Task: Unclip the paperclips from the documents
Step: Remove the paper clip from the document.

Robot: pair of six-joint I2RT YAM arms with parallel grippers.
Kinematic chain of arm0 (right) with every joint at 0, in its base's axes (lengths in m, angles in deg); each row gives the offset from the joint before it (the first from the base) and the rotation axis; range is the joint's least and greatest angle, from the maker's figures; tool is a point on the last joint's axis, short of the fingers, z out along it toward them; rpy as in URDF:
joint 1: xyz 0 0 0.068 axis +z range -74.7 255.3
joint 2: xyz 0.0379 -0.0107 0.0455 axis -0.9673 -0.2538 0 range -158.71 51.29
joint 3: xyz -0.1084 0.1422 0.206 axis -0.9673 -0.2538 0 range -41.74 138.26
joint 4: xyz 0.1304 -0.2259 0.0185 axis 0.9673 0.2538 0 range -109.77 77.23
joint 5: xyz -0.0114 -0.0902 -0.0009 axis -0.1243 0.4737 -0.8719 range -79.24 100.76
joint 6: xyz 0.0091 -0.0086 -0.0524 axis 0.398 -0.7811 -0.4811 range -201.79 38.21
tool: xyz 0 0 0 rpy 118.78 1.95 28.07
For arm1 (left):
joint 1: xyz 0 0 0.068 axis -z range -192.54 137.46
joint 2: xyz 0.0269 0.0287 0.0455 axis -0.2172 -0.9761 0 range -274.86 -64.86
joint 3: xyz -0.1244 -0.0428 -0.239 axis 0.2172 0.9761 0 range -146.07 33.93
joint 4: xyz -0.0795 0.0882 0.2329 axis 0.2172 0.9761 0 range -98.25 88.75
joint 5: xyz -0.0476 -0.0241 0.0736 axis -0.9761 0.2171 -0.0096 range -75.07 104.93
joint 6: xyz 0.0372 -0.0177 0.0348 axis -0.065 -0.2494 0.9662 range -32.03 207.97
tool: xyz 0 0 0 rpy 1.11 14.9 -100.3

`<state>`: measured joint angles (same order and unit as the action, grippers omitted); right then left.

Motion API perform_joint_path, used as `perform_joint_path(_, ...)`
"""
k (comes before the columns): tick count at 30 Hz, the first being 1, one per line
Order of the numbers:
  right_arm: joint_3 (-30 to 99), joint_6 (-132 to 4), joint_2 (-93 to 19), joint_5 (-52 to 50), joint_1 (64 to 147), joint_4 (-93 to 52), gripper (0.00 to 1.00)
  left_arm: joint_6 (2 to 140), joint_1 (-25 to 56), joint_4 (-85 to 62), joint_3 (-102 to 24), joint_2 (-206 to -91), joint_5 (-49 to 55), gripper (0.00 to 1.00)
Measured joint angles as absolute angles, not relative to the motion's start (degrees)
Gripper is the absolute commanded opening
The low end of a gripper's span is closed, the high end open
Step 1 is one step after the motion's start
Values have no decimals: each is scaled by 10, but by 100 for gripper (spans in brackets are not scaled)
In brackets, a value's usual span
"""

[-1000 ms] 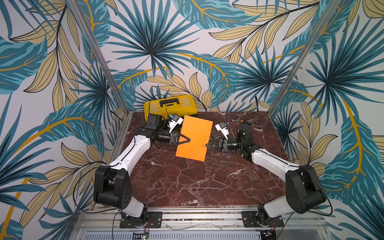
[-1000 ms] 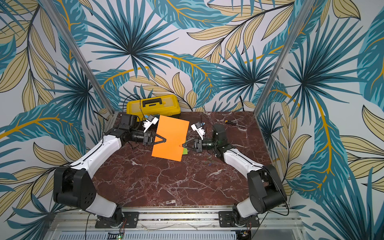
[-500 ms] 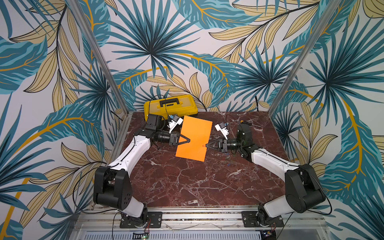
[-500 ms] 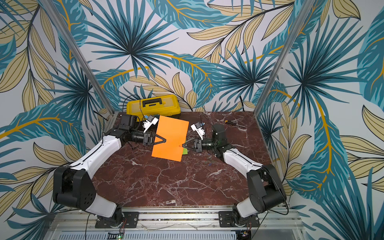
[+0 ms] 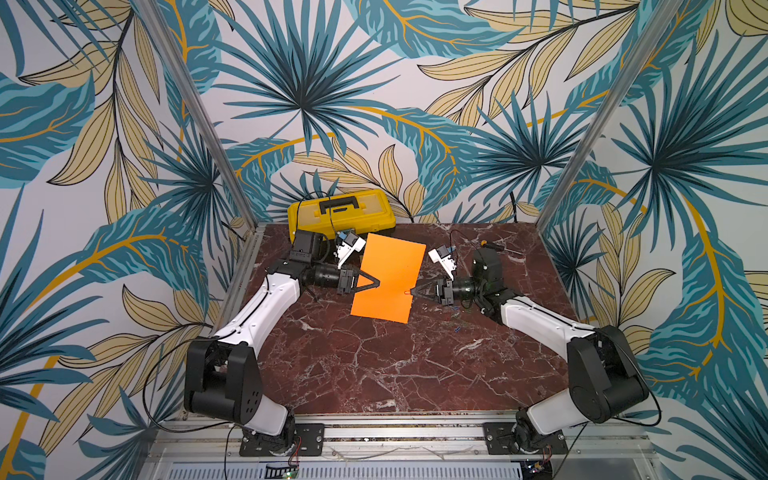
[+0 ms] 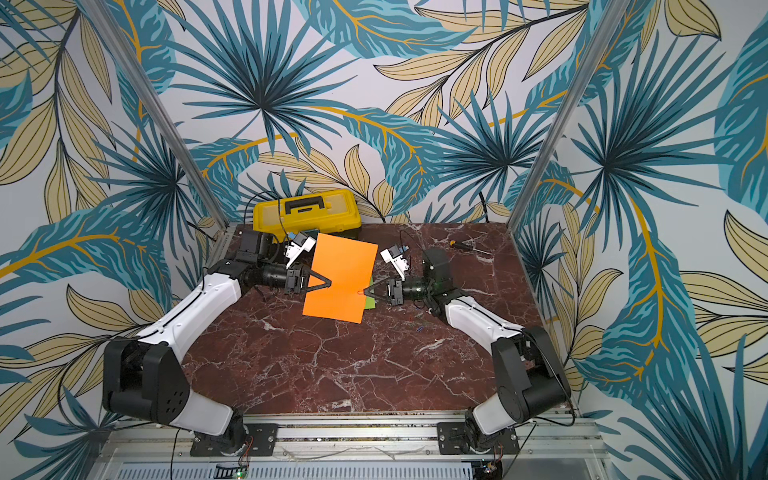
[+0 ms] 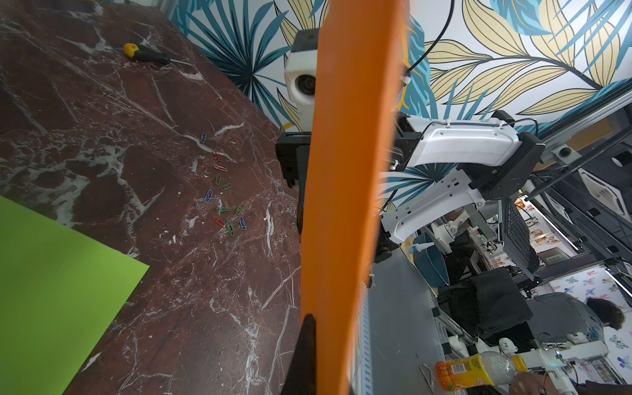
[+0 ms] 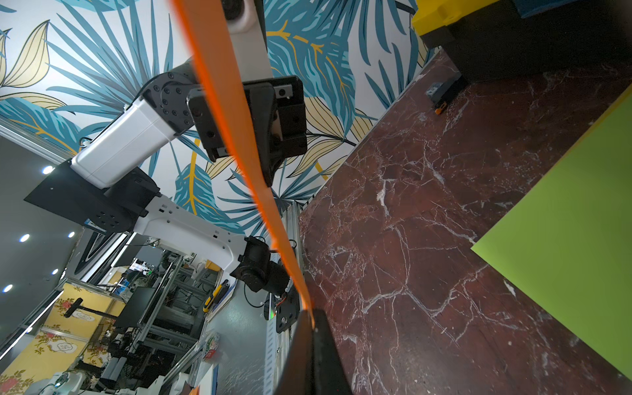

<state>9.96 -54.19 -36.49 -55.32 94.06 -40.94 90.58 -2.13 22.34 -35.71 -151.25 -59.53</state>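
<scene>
- A red paperclip (image 5: pixel 406 292) sits on the right edge of the orange sheet (image 5: pixel 388 278), about halfway along that edge; it also shows in a top view (image 6: pixel 358 292).
- The orange sheet is lifted off the table (image 5: pixel 374 365) and tilted, with a faint crease across its middle between the two arms.
- The right gripper (image 5: pixel 412 291) is pinched shut at that right edge, right on the red paperclip. The top views are too small to show how much paper is caught with it.
- The left gripper (image 5: pixel 377 285) is closed on the orange sheet's left edge, opposite the right one. In the left wrist view one dark finger (image 7: pixel 306 342) lies against the paper.
- A lime green sheet (image 7: pixel 51 273) lies flat on the table beneath the orange one. A strip of it peeks out at the orange sheet's right side (image 6: pixel 370 303).
- Loose paperclips (image 7: pixel 222 191) in red, blue and green (image 5: pixel 455 322) lie scattered on the table to the right of the sheets, near the right arm.
- A screwdriver (image 5: pixel 492 246) with a yellow-tipped handle lies at the far right of the table, well apart from the sheets.
- A yellow toolbox (image 5: pixel 340 210) stands at the far edge, behind the left arm.
</scene>
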Motion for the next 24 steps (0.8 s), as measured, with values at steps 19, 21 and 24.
perform_joint_path(19, 99, -568, -365, -554, 940, -391, 5, 911, -21, 224, -352, -1512, -594, 0)
perform_joint_path(21, 99, -570, -365, -554, 940, -390, 6, 911, -21, 224, -352, -1512, -594, 0)
perform_joint_path(24, 99, -573, -365, -554, 940, -388, 5, 911, -21, 224, -352, -1512, -593, 0)
